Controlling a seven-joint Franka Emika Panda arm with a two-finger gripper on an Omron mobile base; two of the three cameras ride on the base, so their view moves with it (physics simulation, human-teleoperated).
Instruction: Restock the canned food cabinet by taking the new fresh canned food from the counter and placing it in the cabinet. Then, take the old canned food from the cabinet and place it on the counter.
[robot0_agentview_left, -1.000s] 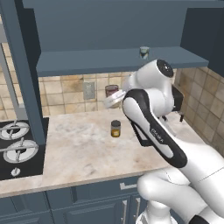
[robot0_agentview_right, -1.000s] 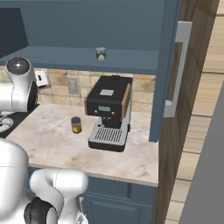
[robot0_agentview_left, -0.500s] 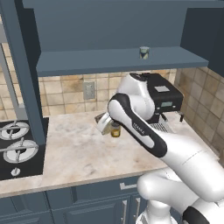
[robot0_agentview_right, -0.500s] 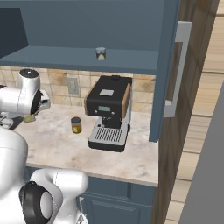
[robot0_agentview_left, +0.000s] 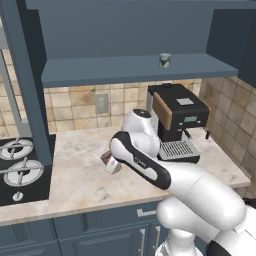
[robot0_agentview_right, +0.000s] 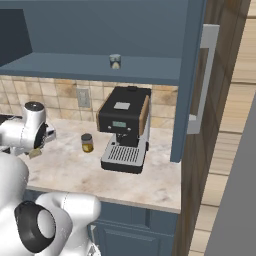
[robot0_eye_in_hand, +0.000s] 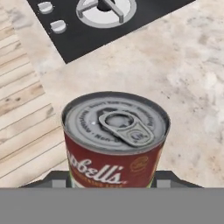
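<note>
My gripper (robot0_agentview_left: 111, 163) is shut on the old canned food (robot0_eye_in_hand: 114, 140), a can with a red label and a silver pull-tab top. It holds the can low over the beige marbled counter (robot0_agentview_left: 75, 180), left of the coffee machine. The hand view looks down past the can at the counter (robot0_eye_in_hand: 175, 70), with dark fingertips (robot0_eye_in_hand: 171, 177) on both sides of it. I cannot tell whether the can touches the stone. The new fresh canned food (robot0_agentview_left: 165, 60), pale grey-blue, stands on the shelf of the open cabinet (robot0_agentview_left: 125, 70); it also shows from the right (robot0_agentview_right: 115, 61).
A black coffee machine (robot0_agentview_left: 177, 120) stands at the right of the counter. A jar with a dark lid and yellow contents (robot0_agentview_right: 87, 143) sits to its left. The black stovetop (robot0_agentview_left: 20, 170) borders the counter on the left. The cabinet door (robot0_agentview_right: 200, 75) hangs open at the right.
The arm has swung down from just under the shelf to low over the counter, carrying the red can leftward and toward the front.
</note>
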